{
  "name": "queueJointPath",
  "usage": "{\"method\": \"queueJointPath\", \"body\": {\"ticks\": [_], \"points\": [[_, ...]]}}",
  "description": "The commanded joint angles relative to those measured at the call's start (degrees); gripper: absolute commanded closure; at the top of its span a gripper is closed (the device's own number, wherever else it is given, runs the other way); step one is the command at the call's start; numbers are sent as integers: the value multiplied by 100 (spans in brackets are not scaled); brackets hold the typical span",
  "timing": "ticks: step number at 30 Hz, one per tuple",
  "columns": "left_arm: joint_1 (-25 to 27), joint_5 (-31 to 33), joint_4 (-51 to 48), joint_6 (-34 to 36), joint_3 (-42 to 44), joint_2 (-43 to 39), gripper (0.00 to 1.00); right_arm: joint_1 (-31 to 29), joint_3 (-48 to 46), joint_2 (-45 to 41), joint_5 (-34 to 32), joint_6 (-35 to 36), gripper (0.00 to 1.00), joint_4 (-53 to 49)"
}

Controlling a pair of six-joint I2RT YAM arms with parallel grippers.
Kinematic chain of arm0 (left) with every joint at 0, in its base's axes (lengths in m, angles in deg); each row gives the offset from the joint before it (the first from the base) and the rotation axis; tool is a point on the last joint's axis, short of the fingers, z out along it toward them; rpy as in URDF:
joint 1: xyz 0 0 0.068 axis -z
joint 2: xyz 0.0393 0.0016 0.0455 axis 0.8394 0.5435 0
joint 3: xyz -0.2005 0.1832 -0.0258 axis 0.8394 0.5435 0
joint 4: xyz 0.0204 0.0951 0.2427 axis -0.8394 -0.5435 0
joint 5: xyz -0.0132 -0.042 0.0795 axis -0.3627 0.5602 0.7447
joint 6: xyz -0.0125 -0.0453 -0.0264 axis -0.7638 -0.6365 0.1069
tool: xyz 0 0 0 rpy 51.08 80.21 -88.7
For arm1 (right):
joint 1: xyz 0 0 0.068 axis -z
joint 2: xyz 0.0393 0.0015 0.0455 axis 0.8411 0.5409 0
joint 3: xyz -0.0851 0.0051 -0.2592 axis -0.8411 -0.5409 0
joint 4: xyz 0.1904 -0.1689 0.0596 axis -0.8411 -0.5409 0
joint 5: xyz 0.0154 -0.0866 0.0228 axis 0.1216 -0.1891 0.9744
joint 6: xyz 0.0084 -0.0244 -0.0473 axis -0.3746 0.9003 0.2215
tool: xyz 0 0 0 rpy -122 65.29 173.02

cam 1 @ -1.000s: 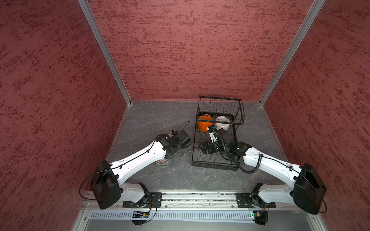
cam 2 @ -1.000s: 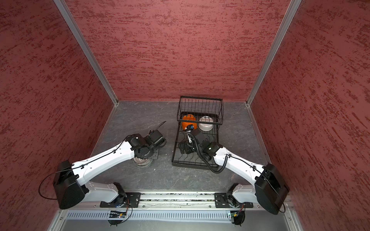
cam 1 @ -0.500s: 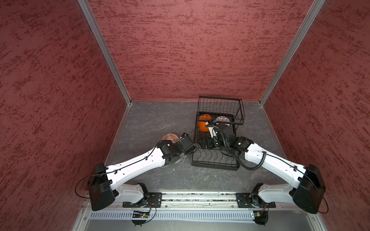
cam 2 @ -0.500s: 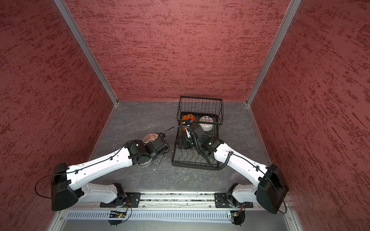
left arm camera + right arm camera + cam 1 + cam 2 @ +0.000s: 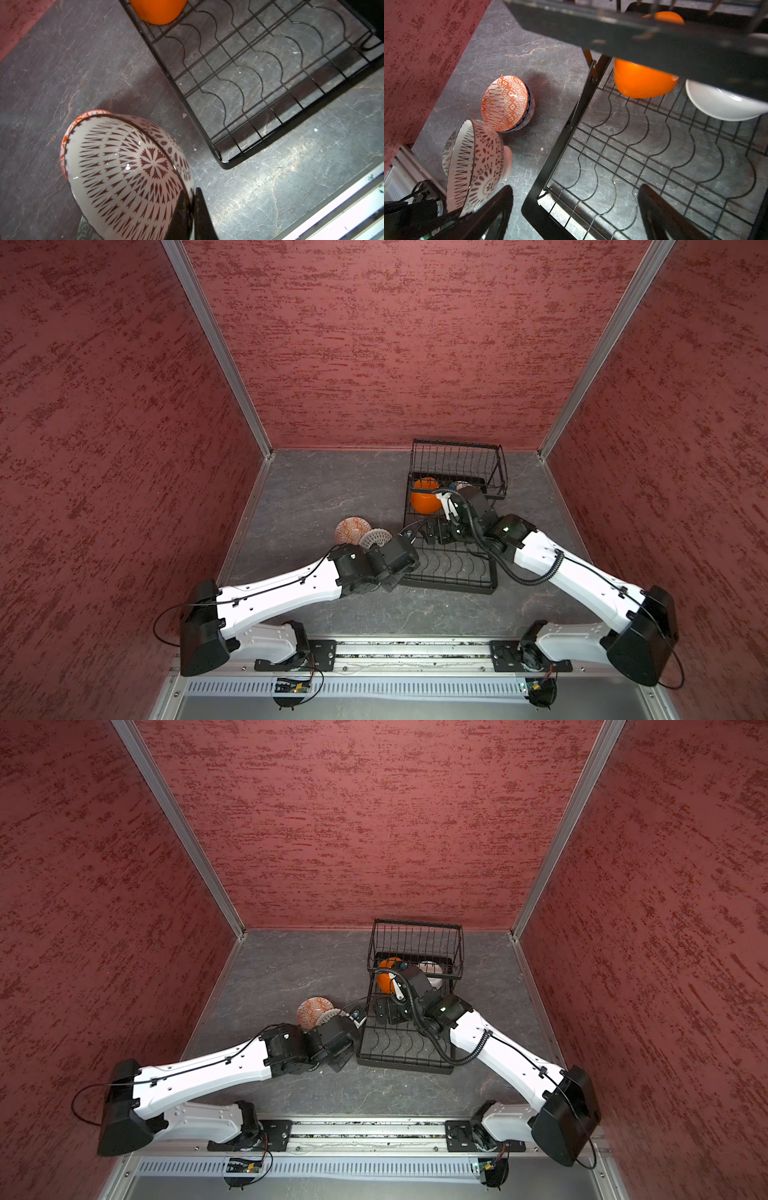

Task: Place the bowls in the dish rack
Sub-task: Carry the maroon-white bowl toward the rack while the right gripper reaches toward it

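White dark-patterned bowl (image 5: 128,170): rim pinched in left gripper (image 5: 190,196), beside dish rack (image 5: 223,165); right gripper (image 5: 574,193) released, over the rack.

1. The left arm (image 5: 282,593) lay stretched forward and inward from its base, its white forearm nearly level and its black wrist (image 5: 374,568) turned toward the middle.
2. The left gripper (image 5: 190,190) was closed. Its two dark fingers (image 5: 180,216) pinched the rim of a patterned bowl (image 5: 128,172), which hung tilted on its side.
3. The right arm (image 5: 573,572) slanted forward and inward from the opposite base, with its wrist (image 5: 507,531) angled downward and a black cable looping beneath it.
4. The right gripper (image 5: 575,187) was spread wide, and its fingers (image 5: 660,209) held nothing between them.
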Motion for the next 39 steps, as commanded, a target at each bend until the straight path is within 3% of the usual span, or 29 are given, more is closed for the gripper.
{"method": "queueJointPath", "body": {"ticks": [1, 12, 19, 39], "points": [[234, 153, 651, 548, 85, -178, 100, 170, 198, -221, 267, 90, 5, -207], [900, 666, 1064, 1330, 244, 254, 100, 257, 1000, 87, 458, 638, 7, -1117], [1009, 795, 1286, 1844, 219, 417, 100, 258, 1442, 452, 743, 984, 14, -1661], [842, 135, 1083, 2456, -216, 953, 100, 177, 1779, 1092, 1137, 1458, 24, -2278]]}}
